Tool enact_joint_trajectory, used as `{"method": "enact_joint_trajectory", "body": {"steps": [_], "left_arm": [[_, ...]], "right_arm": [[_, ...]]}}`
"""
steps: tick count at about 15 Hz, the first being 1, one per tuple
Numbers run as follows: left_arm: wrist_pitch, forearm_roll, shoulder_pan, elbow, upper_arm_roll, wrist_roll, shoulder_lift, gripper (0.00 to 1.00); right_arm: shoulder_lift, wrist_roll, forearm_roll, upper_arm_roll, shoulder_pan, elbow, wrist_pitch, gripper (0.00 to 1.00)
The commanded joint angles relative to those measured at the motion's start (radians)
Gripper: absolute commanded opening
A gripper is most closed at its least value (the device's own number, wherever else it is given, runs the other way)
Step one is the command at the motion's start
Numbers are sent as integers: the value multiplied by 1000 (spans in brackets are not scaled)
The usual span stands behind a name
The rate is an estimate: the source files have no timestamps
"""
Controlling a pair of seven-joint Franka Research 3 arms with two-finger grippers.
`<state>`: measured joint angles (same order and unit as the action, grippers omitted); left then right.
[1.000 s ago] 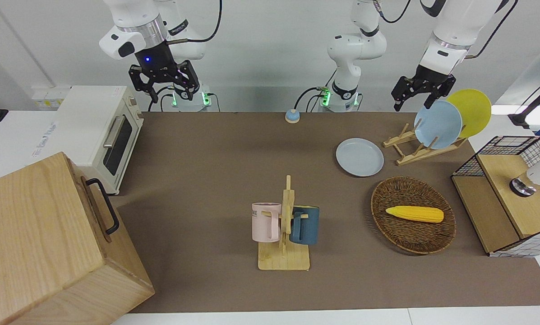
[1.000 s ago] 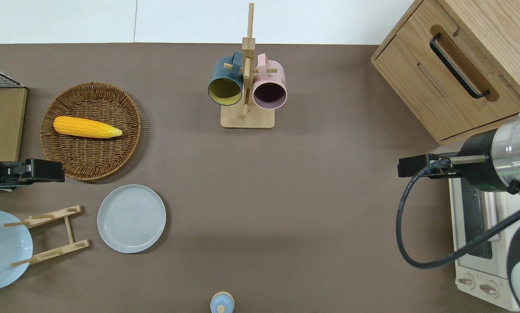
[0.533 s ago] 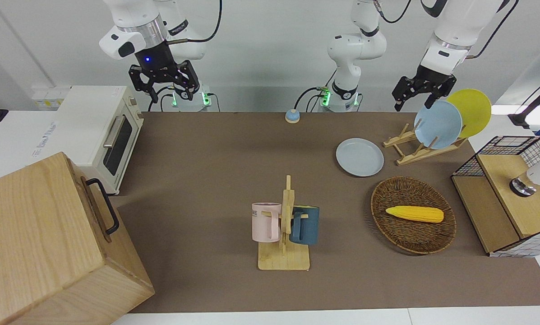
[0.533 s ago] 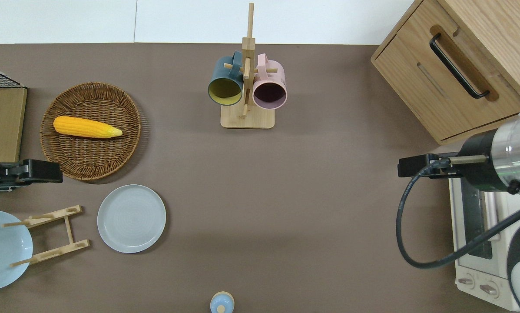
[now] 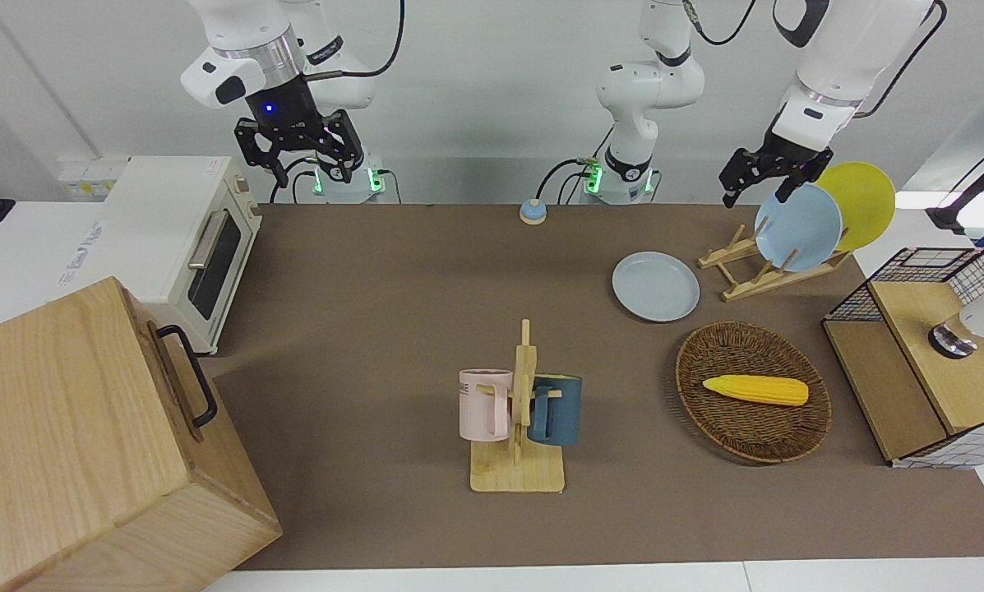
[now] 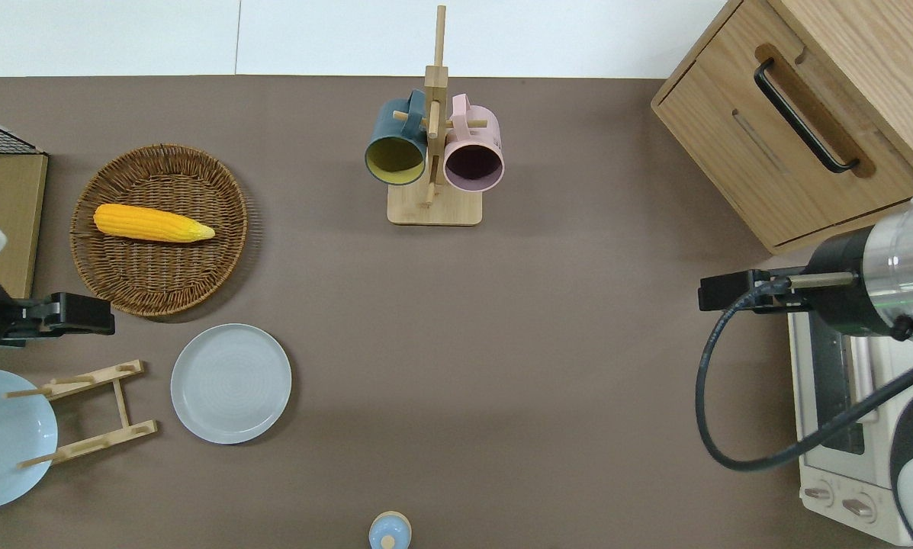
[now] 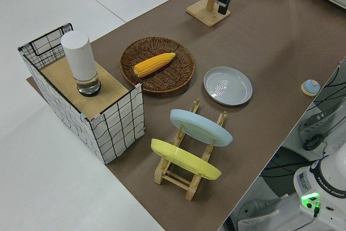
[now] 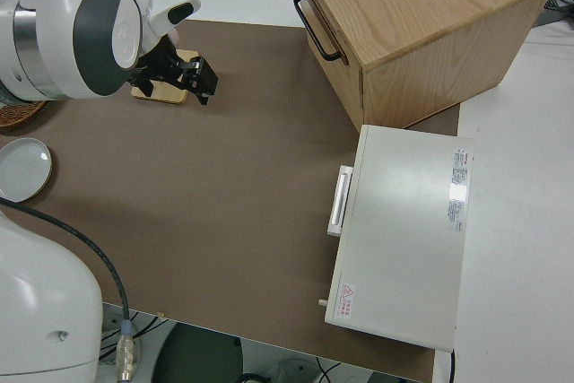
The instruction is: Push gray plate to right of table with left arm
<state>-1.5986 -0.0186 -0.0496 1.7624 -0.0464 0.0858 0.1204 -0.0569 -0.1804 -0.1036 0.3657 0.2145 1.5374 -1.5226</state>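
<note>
Aloft, left gripper [image 5: 761,182] over rack (fingers down); gray plate [image 6: 231,383] untouched.

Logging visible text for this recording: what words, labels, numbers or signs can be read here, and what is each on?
Pink mug: dark letters near its rim, partly hidden, too small to read.
Toaster oven top: a red warning-triangle sticker and a printed label strip, both too small to read.
White surface beside the toaster oven: a printed label, too blurred to read.
Nothing else carries legible text.

Gray plate [image 6: 231,383] lower left on brown table [image 6: 502,343], wicker basket [image 6: 160,229] with corn [image 6: 152,223] upper left, mug tree [image 6: 434,137] top centre, wooden cabinet [image 6: 814,107] upper right.
</note>
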Motion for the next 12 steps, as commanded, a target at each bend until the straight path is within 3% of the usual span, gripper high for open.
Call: {"method": "enact_joint_trajectory", "body": {"steps": [1, 5, 12], "left_arm": [[-47, -14, -13, 67, 13, -46, 10, 993], [-151, -29, -10, 175, 48, -47, 9, 993], [-245, -30, -12, 310, 49, -81, 7, 993]], "right_arm": [[6, -2, -16, 4, 6, -14, 5, 996], [6, -2, -16, 4, 6, -14, 5, 996], [6, -2, -16, 4, 6, -14, 5, 996]]}}
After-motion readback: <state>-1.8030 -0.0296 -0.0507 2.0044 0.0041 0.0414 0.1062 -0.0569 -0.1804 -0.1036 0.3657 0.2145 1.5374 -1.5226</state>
